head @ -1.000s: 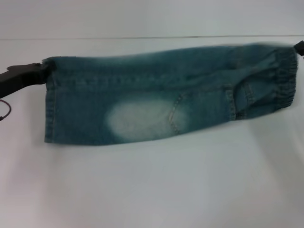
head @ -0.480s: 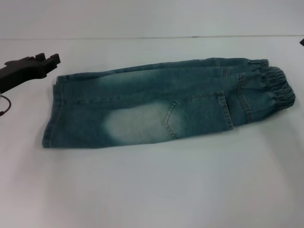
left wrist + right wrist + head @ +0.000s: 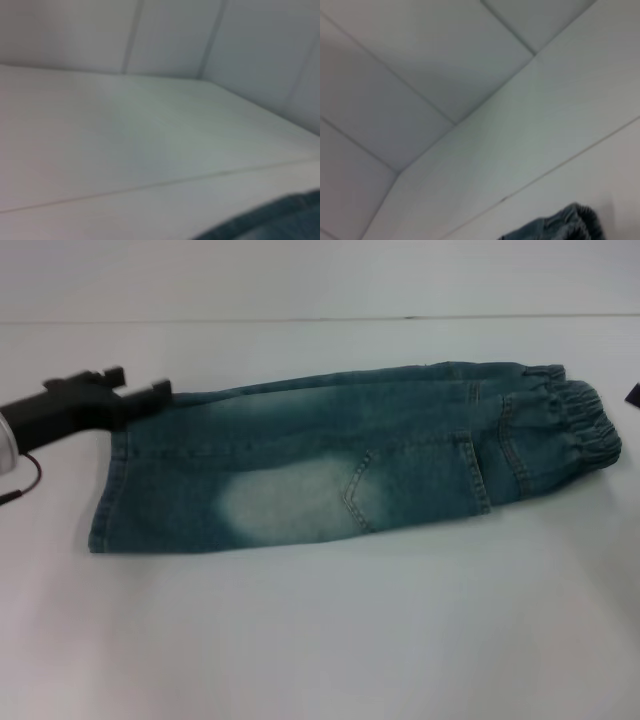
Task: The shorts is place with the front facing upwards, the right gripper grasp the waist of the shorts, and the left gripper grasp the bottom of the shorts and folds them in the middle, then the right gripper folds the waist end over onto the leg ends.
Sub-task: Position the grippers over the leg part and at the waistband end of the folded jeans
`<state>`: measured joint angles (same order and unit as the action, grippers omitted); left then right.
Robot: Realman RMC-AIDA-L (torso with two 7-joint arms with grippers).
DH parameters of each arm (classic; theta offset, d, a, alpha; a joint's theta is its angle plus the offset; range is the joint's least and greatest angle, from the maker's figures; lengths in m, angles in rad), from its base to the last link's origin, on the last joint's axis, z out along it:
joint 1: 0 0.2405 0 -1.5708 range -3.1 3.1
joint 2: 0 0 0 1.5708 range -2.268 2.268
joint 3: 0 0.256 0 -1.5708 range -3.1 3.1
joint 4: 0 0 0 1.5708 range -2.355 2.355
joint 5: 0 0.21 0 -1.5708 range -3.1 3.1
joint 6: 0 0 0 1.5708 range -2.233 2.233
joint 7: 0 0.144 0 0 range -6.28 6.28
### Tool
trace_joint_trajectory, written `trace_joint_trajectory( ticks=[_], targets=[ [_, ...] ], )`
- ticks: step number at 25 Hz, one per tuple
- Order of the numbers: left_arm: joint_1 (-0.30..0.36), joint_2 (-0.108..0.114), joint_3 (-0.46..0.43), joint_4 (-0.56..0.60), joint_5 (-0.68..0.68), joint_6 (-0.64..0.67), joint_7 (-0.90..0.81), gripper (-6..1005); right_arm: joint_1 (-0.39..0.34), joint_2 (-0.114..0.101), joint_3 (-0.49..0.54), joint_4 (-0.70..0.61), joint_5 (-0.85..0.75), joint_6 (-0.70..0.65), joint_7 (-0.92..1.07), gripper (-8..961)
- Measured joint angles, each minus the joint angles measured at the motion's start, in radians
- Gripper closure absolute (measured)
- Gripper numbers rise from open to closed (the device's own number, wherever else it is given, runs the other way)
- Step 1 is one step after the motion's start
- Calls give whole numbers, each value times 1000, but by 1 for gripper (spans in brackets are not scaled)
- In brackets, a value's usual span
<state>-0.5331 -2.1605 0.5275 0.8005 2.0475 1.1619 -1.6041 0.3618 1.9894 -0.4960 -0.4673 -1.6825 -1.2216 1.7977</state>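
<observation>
The shorts (image 3: 330,465) lie flat on the white table (image 3: 320,640), folded in half lengthwise, with a pale faded patch facing up. The ruffled waist (image 3: 585,425) points right and the bottom of the shorts (image 3: 105,490) points left. My left gripper (image 3: 138,385) hovers at the far corner of the leg ends, its two black fingers spread open with nothing between them. Only a black sliver of my right gripper (image 3: 635,395) shows at the right edge, just beyond the waist. A strip of denim (image 3: 280,220) shows in the left wrist view, and the waistband (image 3: 565,225) in the right wrist view.
A pale wall (image 3: 320,275) rises behind the table's far edge. White tabletop stretches in front of the shorts. A thin dark cable (image 3: 20,480) hangs under my left arm.
One second ago both grippers held the shorts stretched between them. The shorts were let go and now lie flat. My left gripper moved slightly right at the hem corner.
</observation>
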Motion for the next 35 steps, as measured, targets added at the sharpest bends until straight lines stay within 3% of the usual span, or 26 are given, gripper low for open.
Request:
trace_joint_trajectory(
  ticks=[4, 8, 19, 35],
  targets=[
    [33, -7, 151, 38, -4, 5, 2, 245, -3, 9, 0, -34, -69, -12, 18, 148],
    [27, -10, 194, 36, -5, 3, -1, 224, -4, 19, 5, -50, -96, 13, 22, 156],
    [8, -10, 215, 26, -9, 2, -3, 227, 38, 22, -24, -38, -104, 85, 31, 215],
    [10, -10, 225, 26, -9, -1, 0, 226, 127, 28, -37, -40, -252, 139, 150, 299]
  ],
)
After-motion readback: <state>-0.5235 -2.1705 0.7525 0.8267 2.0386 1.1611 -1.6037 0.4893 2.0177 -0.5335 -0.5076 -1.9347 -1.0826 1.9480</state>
